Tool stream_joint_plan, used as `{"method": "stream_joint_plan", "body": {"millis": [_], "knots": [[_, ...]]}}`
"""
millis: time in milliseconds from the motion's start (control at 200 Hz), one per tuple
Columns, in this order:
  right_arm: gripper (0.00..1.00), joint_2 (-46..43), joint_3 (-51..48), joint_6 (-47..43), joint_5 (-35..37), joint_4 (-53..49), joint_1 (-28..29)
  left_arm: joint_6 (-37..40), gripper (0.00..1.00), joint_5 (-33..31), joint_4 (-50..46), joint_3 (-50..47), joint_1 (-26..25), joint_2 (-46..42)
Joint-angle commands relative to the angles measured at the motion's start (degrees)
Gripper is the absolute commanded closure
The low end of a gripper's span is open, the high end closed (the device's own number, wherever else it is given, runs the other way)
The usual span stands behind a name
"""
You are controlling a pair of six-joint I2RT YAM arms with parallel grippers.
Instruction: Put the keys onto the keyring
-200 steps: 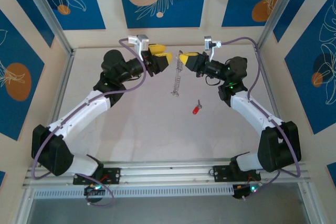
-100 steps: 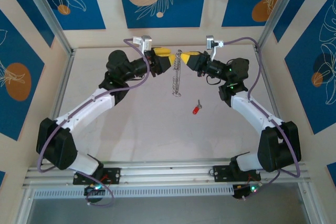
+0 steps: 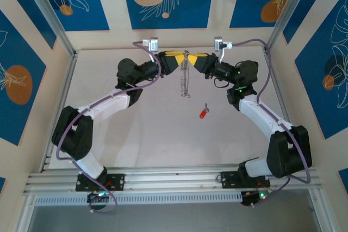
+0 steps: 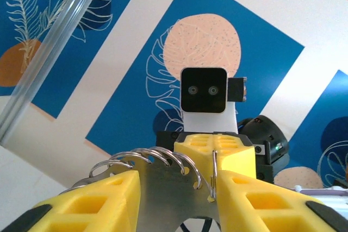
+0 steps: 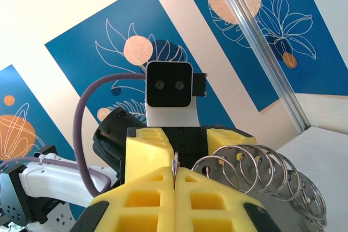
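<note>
Top external: silvery looped-link keyring dangling; red-headed key on table.

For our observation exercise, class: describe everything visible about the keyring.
The keyring is a silvery chain of thin linked wire rings, apparently metal. It hangs down between both pincers: the shut right pincer pinches its top ring, while the left pincer, jaws apart, flanks neighbouring rings.

The left arm and right arm stretch toward the far side and bend inward, bringing their grippers nearly tip to tip, raised. The right gripper is pinched tight on a link of the keyring. The left gripper faces it, its yellow fingers parted.
</note>
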Motion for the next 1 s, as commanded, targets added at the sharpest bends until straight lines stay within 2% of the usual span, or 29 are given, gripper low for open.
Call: {"method": "stream_joint_plan", "body": {"millis": [0, 995], "knots": [[1.00, -0.9, -0.3, 0.5, 0.8, 2.9, -0.2, -4.2, 0.61, 0.7, 7.1, 0.4, 0.8, 0.9], [1.00, 1.1, 0.6, 0.6, 1.4, 2.4, 0.6, -5.0, 0.63, 3.5, 8.0, 3.4, -0.8, 2.6]]}}
